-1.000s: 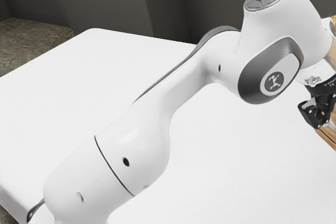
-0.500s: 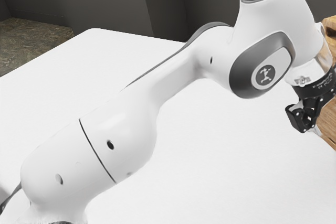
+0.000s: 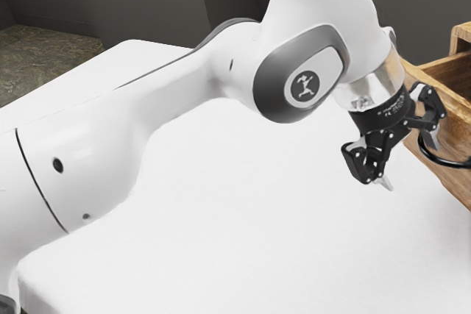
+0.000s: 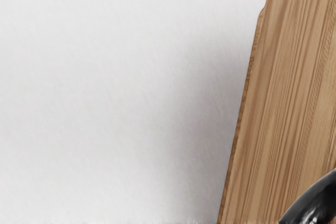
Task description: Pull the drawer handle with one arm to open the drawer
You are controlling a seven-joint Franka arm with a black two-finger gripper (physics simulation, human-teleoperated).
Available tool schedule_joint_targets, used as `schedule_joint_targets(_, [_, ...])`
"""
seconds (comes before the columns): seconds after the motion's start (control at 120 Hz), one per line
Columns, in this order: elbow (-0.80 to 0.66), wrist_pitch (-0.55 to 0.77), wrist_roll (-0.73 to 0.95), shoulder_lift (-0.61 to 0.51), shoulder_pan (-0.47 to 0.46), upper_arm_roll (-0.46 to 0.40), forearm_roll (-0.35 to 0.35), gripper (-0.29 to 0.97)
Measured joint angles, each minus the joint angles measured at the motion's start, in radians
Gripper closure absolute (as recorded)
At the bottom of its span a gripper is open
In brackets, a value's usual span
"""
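White desk (image 3: 221,211): released end effector (image 3: 409,159) hooks the handle (image 3: 441,158); drawer (image 3: 456,79) has slid toward 9 o'clock, partly open

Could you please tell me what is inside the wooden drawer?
A bare wooden inner wall of the drawer shows above its front rim. The floor and any contents are covered by the front panel and the arm, so I cannot say.
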Motion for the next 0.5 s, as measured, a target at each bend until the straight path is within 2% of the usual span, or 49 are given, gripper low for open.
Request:
schedule_joint_targets(0.175, [-0.181,0.009,-0.001,-0.198,0.009,0.026,-0.005,0.00])
schedule_joint_targets(0.308, [-0.214,-0.084,-0.002,-0.423,0.018,0.045,-0.006,0.00])
schedule_joint_targets(0.383, [-0.197,-0.162,-0.002,-0.450,0.009,0.066,0.003,0.00])
schedule_joint_targets(0.5, [-0.166,-0.327,-0.001,-0.434,0.027,0.076,0.070,0.00])
